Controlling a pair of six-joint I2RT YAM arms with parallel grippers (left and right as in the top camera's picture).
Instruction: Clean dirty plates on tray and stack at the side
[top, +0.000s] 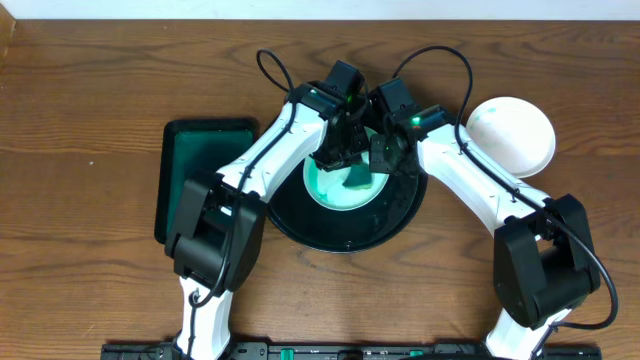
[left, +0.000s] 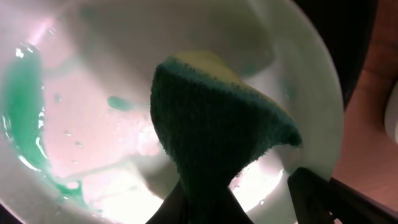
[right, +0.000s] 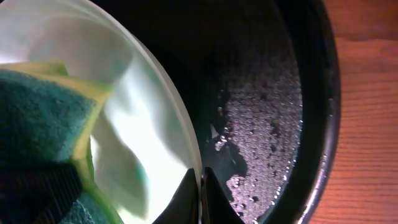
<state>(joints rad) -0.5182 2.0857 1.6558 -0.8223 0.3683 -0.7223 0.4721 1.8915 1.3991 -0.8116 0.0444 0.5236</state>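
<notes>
A white plate (top: 328, 187) with teal smears lies on the round black tray (top: 340, 232). My left gripper (top: 340, 158) hangs over it, shut on a green and yellow sponge (top: 358, 178) that presses on the plate's inside. In the left wrist view the sponge (left: 211, 124) fills the middle, pinched at the left gripper (left: 202, 210), and green streaks (left: 22, 118) run along the plate (left: 93, 112). My right gripper (top: 385, 152) is shut on this plate's right rim. The right wrist view shows that gripper (right: 200, 196) pinching the plate's edge (right: 158, 124). Another clean white plate (top: 512, 135) rests on the wood at the right.
A dark green rectangular tray (top: 205, 165) lies left of the black tray. Water droplets cover the black tray's floor (right: 267, 112) beside the plate. Brown wood tabletop (top: 90, 120) lies all round. Both arms cross over the tray's far half.
</notes>
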